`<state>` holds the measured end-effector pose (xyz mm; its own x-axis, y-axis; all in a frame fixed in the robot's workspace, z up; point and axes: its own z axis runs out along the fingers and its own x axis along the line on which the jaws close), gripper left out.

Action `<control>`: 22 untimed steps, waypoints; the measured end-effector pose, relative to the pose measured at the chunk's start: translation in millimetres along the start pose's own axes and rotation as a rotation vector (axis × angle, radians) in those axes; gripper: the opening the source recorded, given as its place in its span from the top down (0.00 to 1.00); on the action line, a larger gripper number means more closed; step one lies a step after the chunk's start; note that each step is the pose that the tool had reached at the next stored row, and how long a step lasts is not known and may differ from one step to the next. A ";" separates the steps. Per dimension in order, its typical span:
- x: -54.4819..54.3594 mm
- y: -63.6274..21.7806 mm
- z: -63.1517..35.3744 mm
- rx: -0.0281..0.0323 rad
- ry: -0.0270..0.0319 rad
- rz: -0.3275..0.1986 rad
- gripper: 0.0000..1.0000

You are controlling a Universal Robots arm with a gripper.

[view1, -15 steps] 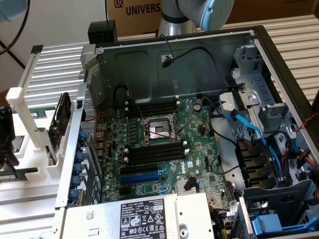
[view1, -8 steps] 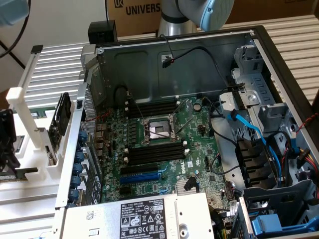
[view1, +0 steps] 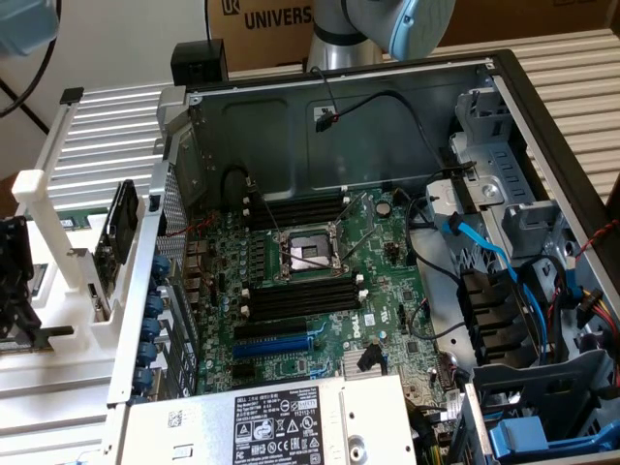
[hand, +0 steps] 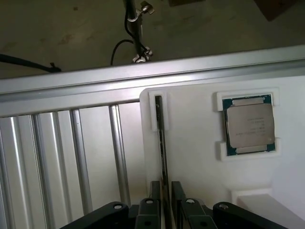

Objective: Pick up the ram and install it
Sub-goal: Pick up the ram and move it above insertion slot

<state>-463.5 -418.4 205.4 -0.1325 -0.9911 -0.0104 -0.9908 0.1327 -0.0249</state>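
Note:
The ram (hand: 161, 133) stands on its edge in a narrow slot of a white holder (hand: 190, 157), and from above it shows as a thin dark strip. My gripper (hand: 165, 198) is open. Its two black fingers (hand: 155, 193) stand one on each side of the strip's near end, close to it without squeezing it. In the exterior view the gripper (view1: 15, 281) is a dark shape at the left edge, over the white rack (view1: 58, 291). The motherboard (view1: 320, 281) lies in the open computer case, with long black memory slots (view1: 295, 295) beside the processor socket (view1: 305, 254).
A processor chip (hand: 249, 125) sits in its own pocket of the white holder. Ribbed aluminium rails (hand: 71, 157) lie beside the holder. A dark flat part (view1: 121, 232) stands in the rack. Case walls (view1: 339, 107), blue cables (view1: 484, 257) and a power supply (view1: 281, 426) surround the board.

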 end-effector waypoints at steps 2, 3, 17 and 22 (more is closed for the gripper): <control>0.0 0.0 0.2 0.0000 -0.0001 -0.001 0.76; 0.0 0.0 0.4 0.0002 -0.0002 -0.002 0.76; -1.0 -4.3 2.6 0.0002 -0.0012 -0.003 0.76; -1.4 -7.1 2.7 -0.0002 -0.0014 -0.003 0.76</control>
<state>-456.3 -418.0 202.8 -0.1295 -0.9915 -0.0118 -0.9912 0.1298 -0.0247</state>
